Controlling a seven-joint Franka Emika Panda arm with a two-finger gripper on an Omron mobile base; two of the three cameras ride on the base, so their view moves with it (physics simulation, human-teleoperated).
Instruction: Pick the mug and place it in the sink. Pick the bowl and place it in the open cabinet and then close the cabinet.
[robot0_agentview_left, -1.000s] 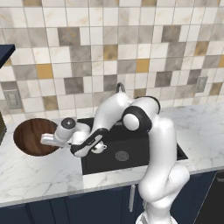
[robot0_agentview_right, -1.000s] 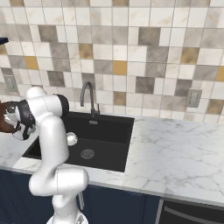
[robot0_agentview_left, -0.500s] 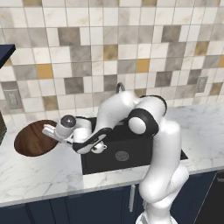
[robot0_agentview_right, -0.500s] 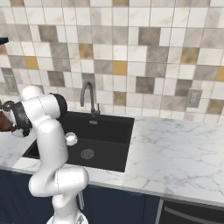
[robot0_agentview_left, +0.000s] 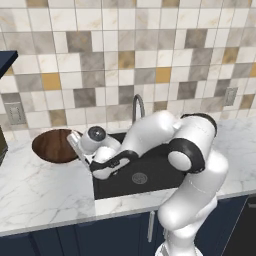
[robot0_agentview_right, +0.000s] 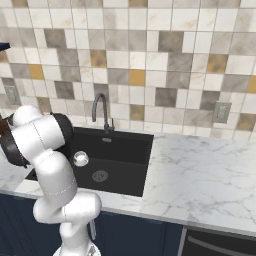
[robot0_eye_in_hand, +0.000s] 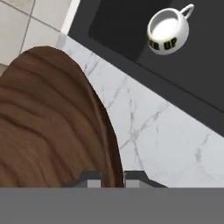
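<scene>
While the mug (robot0_eye_in_hand: 167, 30) is sitting in the sink (robot0_agentview_left: 160, 172), the gripper (robot0_eye_in_hand: 113, 179) is pinching the rim of the bowl (robot0_eye_in_hand: 48, 122), which is lifted off the bench (robot0_agentview_left: 45, 187).

Mug (robot0_eye_in_hand: 168, 30) side: partial black lettering, "UP" readable.

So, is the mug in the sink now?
Yes. The mug sits upright inside the black sink, in the hand view.
</scene>
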